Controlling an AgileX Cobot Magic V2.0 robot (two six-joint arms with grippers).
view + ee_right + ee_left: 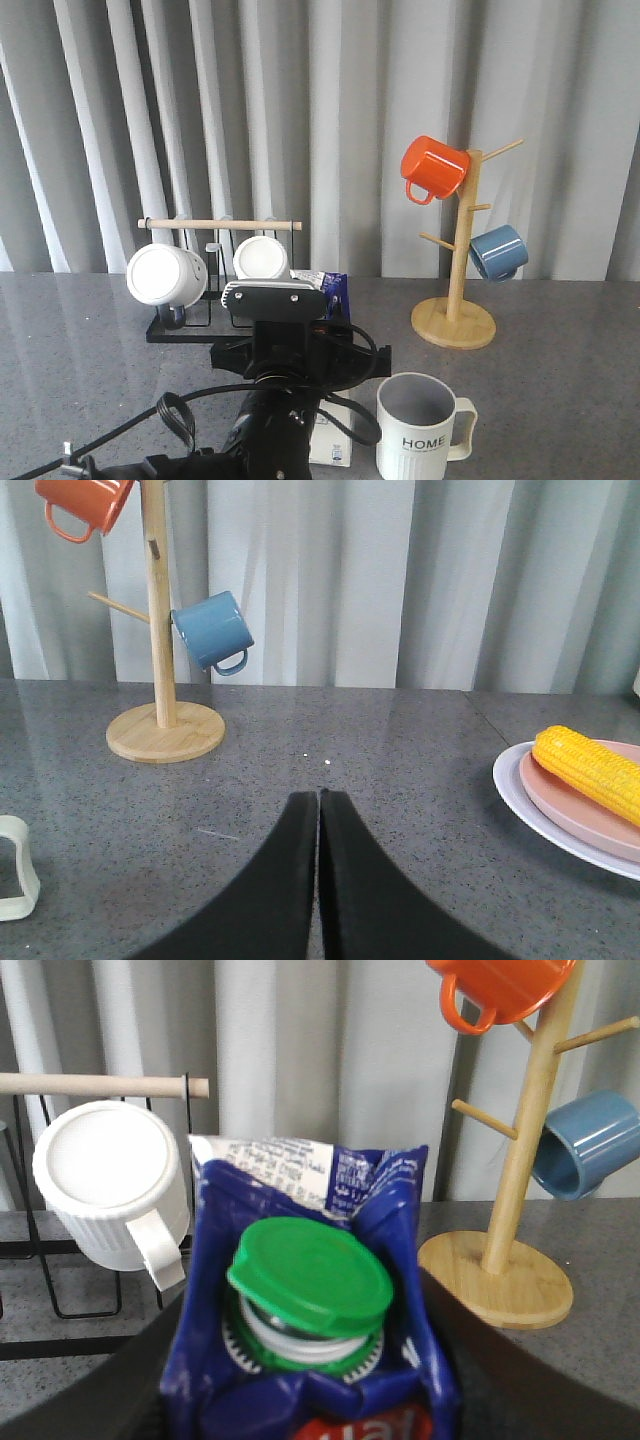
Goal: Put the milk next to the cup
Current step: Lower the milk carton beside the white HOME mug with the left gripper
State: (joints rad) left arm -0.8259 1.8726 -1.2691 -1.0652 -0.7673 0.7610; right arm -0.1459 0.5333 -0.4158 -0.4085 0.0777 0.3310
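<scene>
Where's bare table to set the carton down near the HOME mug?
Bare grey tabletop lies right of the pale ribbed HOME mug, in front of the wooden mug tree. Its left is crowded by the left arm and blue milk carton.

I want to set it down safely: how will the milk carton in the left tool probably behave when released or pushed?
The milk carton looks tall and narrow, so it may tip if nudged high up. Its creased gable top suggests soft walls that could dent under a hard squeeze. The green cap appears closed, so spilling seems unlikely.
</scene>
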